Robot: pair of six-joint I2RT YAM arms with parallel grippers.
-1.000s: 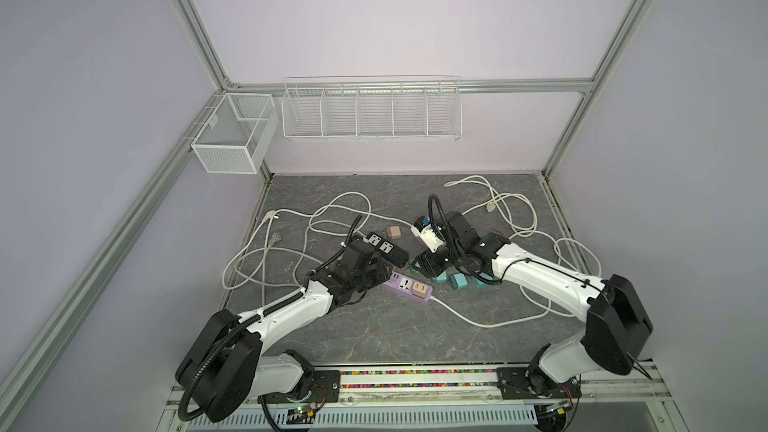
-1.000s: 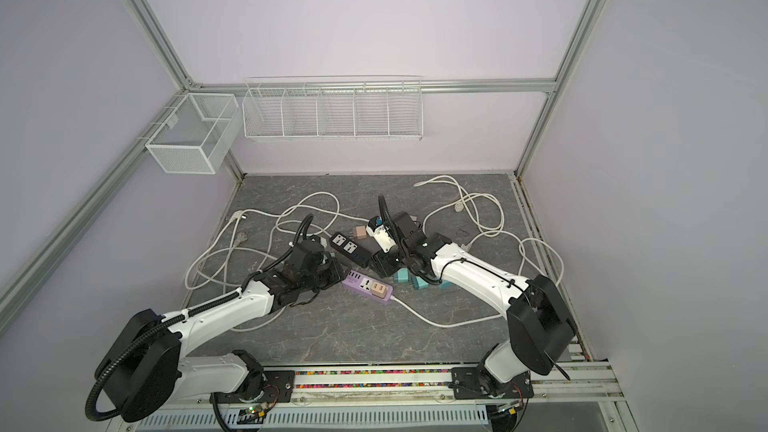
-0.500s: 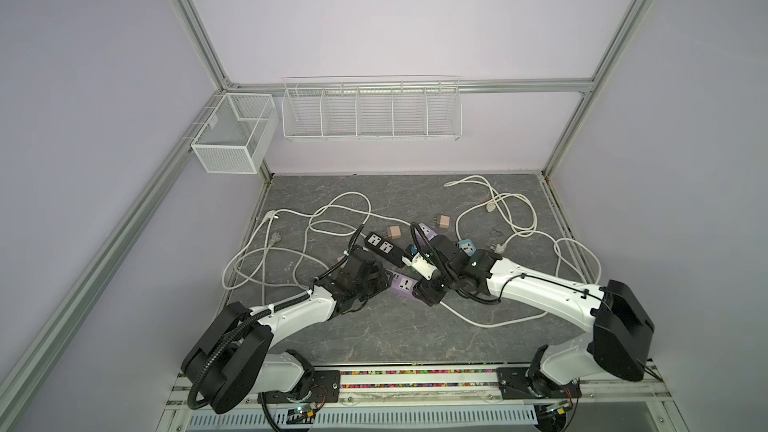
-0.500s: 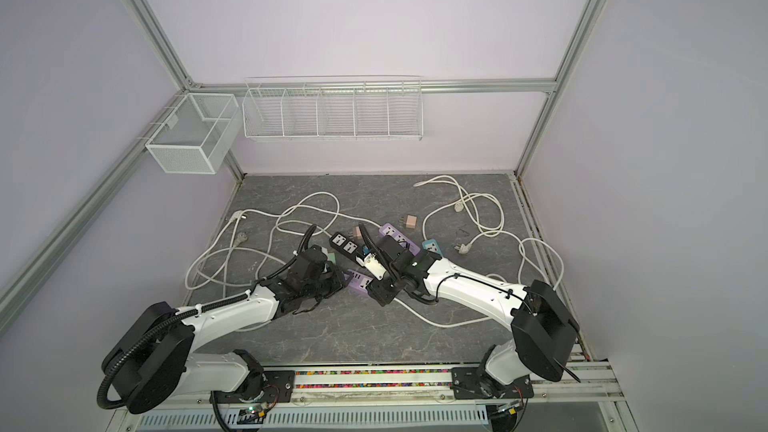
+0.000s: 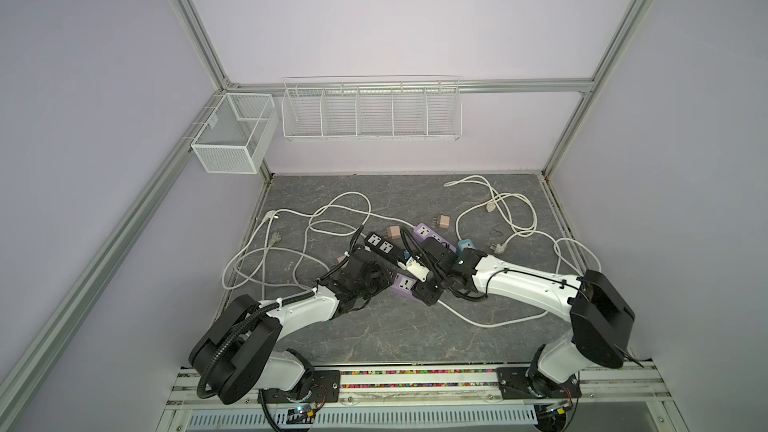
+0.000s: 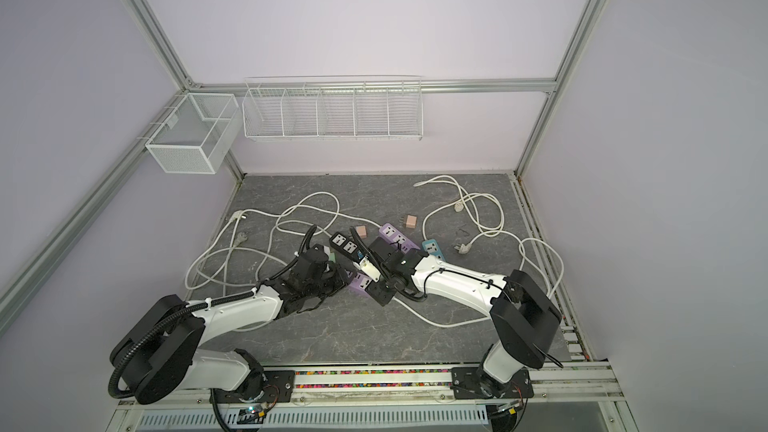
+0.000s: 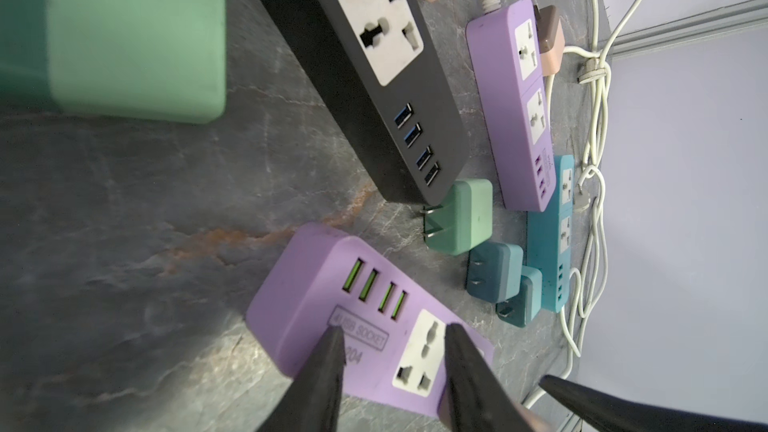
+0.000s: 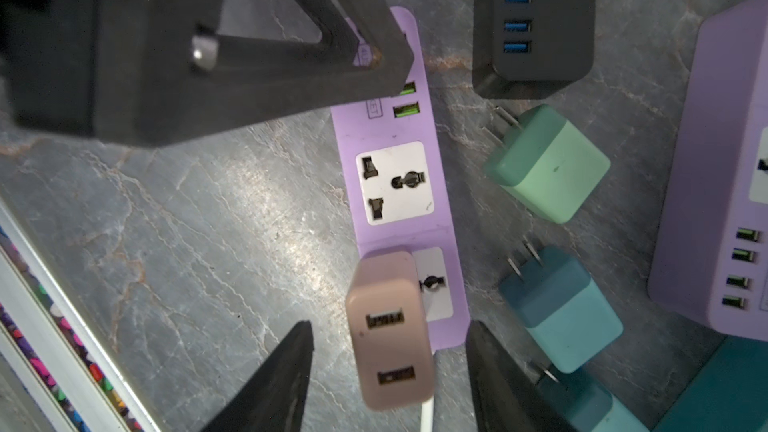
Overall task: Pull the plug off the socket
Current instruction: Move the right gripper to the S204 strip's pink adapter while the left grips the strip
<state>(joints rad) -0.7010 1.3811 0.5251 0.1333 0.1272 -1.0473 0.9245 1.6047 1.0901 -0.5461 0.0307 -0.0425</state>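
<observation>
My left tool (image 7: 394, 328), jaws apart, presses on the strip (image 7: 316, 284) so it cannot lift. My right tool (image 8: 389, 324) stands open with the plug (image 8: 386, 297) between its jaws, untouched, seated in the strip's end socket (image 8: 434, 284).

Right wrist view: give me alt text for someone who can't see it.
A pink plug sits in a purple power strip, between the open fingers of the right gripper. A green plug and blue plugs lie loose beside it.

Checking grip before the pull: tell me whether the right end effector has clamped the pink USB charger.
No, the fingers of the right end effector stand apart from the pink USB charger, gaps showing on both sides.
</observation>
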